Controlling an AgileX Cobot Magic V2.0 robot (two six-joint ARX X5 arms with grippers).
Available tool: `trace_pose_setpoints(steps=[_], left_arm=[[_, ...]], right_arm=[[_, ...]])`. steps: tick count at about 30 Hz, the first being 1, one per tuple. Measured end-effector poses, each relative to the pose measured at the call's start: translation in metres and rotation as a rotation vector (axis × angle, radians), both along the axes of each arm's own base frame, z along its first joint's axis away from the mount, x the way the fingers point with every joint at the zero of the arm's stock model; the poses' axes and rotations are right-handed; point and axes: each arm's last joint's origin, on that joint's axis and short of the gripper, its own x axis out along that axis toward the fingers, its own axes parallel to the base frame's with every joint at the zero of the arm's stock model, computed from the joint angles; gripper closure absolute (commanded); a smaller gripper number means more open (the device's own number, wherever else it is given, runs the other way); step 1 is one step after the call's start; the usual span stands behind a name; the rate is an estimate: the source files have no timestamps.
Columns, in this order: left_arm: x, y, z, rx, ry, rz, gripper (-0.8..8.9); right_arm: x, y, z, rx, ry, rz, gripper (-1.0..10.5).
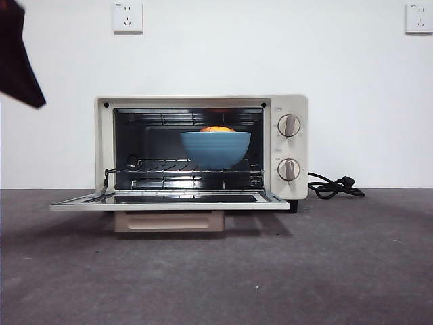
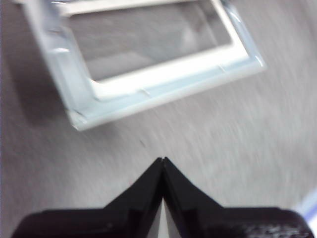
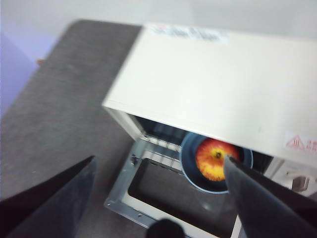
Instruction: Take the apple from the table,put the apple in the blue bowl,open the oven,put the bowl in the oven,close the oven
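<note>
The cream oven (image 1: 292, 107) stands on the table (image 1: 318, 271) with its door (image 1: 169, 202) folded down flat. On the wire rack inside sits the blue bowl (image 1: 215, 149), right of centre, with the top of the apple (image 1: 216, 128) showing over its rim. From high above the oven (image 3: 208, 84), my right gripper (image 3: 159, 158) is open and holds nothing; the apple (image 3: 214, 158) lies in the bowl (image 3: 187, 163) below it. Over bare table in front of the lowered door (image 2: 163, 89), my left gripper (image 2: 162, 159) is shut and empty.
A black cord (image 1: 335, 186) lies on the table right of the oven. The beige handle (image 1: 169, 221) hangs under the door's front edge. A dark arm tip (image 1: 17, 61) shows at the top left corner; two wall sockets (image 1: 128, 17) sit high behind.
</note>
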Motion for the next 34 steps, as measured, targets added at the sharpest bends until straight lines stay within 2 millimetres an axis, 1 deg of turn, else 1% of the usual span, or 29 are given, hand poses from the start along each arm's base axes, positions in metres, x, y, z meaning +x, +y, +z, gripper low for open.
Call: trace_pose_setpoints(steps=[2, 4, 5, 6, 8, 10, 13, 16, 21, 24, 28, 34], left_arm=[[0.015, 0.009, -0.008, -0.055, 0.027, 0.037, 8.20], [0.030, 0.018, -0.018, -0.132, 0.060, 0.066, 8.20], [0.037, 0.021, -0.023, -0.163, 0.080, 0.077, 8.20], [0.044, 0.024, -0.029, -0.194, 0.107, 0.089, 8.20], [0.054, 0.026, -0.044, -0.218, 0.172, 0.109, 8.20], [0.063, 0.027, -0.062, -0.224, 0.252, 0.129, 8.20], [0.072, 0.027, -0.084, -0.222, 0.347, 0.147, 8.20], [0.076, 0.026, -0.099, -0.250, 0.413, 0.140, 8.20], [0.074, 0.026, -0.106, -0.231, 0.454, 0.113, 8.20], [0.075, 0.028, -0.111, -0.182, 0.461, 0.126, 8.20], [0.078, 0.032, -0.117, -0.162, 0.462, 0.152, 8.20], [0.091, 0.035, -0.130, -0.206, 0.451, 0.210, 8.20]], right_arm=[[-0.018, -0.004, 0.011, -0.005, -0.041, 0.033, 6.7], [-0.037, -0.006, 0.020, -0.022, -0.079, 0.066, 9.1], [-0.047, -0.006, 0.024, -0.037, -0.096, 0.084, 9.7], [-0.056, -0.009, 0.026, -0.055, -0.112, 0.095, 9.5], [-0.071, -0.013, 0.028, -0.089, -0.124, 0.112, 9.5], [-0.083, -0.022, 0.026, -0.128, -0.121, 0.112, 9.5], [-0.095, -0.040, 0.018, -0.193, -0.107, 0.069, 9.5], [-0.110, -0.060, 0.007, -0.258, -0.098, 0.013, 9.5], [-0.136, -0.093, -0.012, -0.298, -0.080, -0.067, 9.5], [-0.154, -0.114, -0.018, -0.265, -0.078, -0.110, 9.5], [-0.179, -0.142, -0.019, -0.173, -0.088, -0.154, 9.5], [-0.210, -0.177, -0.013, -0.025, -0.122, -0.206, 9.5]])
